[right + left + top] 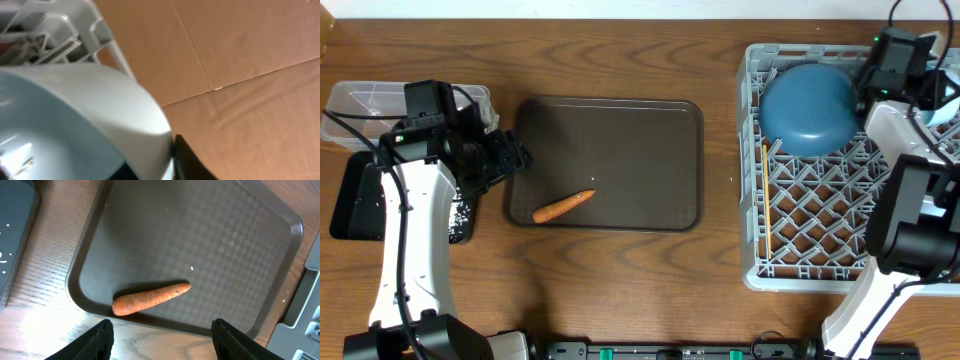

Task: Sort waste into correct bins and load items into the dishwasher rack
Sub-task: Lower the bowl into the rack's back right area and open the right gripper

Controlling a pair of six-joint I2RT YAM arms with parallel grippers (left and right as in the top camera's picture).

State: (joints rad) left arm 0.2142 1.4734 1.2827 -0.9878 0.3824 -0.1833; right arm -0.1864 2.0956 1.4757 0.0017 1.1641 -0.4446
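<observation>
A small orange carrot [563, 205] lies near the front left of the dark brown serving tray [620, 140]. In the left wrist view the carrot [150, 298] is just ahead of my jaws. My left gripper [515, 155] [165, 347] is open and empty, over the table at the tray's left edge. The large dark blue bowl [810, 105] rests upside down in the back of the grey dishwasher rack [820, 225]. My right gripper [872, 88] [160, 167] is opening at the rack's right side. A chopstick [768, 200] lies in the rack.
The clear tub [370, 100] stands at the back left. In front of it is the black tray [355, 205] [15, 225] with loose rice [460, 212] on it, partly under my left arm. My right arm hides the rack's right side.
</observation>
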